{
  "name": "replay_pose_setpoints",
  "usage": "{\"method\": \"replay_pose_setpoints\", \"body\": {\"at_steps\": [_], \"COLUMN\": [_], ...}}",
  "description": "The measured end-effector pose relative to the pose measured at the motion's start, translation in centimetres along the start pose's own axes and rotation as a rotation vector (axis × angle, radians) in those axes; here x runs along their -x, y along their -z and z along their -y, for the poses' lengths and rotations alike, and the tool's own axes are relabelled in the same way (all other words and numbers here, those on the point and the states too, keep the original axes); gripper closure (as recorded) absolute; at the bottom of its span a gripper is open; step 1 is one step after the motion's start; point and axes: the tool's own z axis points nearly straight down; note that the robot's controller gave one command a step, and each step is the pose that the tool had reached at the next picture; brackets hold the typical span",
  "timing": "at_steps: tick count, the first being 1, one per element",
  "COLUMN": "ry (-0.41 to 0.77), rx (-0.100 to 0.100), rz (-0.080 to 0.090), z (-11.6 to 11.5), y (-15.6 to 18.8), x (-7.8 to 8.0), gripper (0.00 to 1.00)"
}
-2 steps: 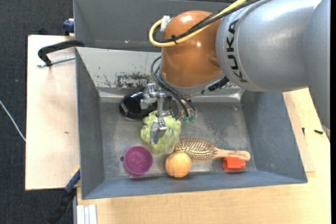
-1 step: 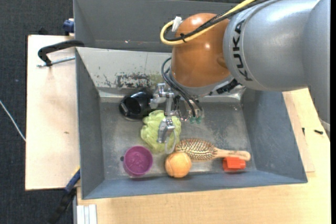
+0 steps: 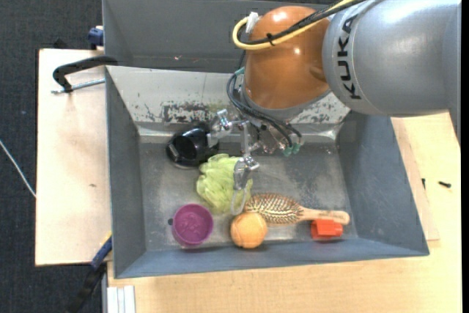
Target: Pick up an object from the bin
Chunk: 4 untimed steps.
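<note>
Nearest, in front of the green crinkled lump (image 3: 215, 181), a smooth orange ball (image 3: 249, 230) might have rolled if nudged and the bristly wooden hairbrush (image 3: 282, 208) beside it might have snagged, with a magenta cup (image 3: 192, 223) and a red-orange block (image 3: 327, 229) further out. The hand (image 3: 245, 171) stood at the lump's right edge, in the middle of the bin (image 3: 121, 179), spread or pressed together I could not tell; that soft leafy thing might have crumpled and slipped. Behind the lump lay a glossy black object (image 3: 187, 145)

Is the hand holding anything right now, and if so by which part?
Cannot be told. The hand is down at the right edge of the crumpled green thing mid-bin, above the hairbrush; no grip shows.
</note>
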Motion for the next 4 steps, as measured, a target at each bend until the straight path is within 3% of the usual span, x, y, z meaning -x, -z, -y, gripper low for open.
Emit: {"method": "replay_pose_setpoints", "body": {"at_steps": [1, 2, 4], "ry": [-0.126, 0.134, 0.133], "rx": [0.0, 0.004, 0.004], "rz": [-0.018, -0.02, -0.018], "z": [0.2, 0.8, 0.8], "y": [-4.7, -8.0, -7.6], "x": [-0.1, 0.3, 0.3], "gripper": [0.0, 1.0, 1.0]}}
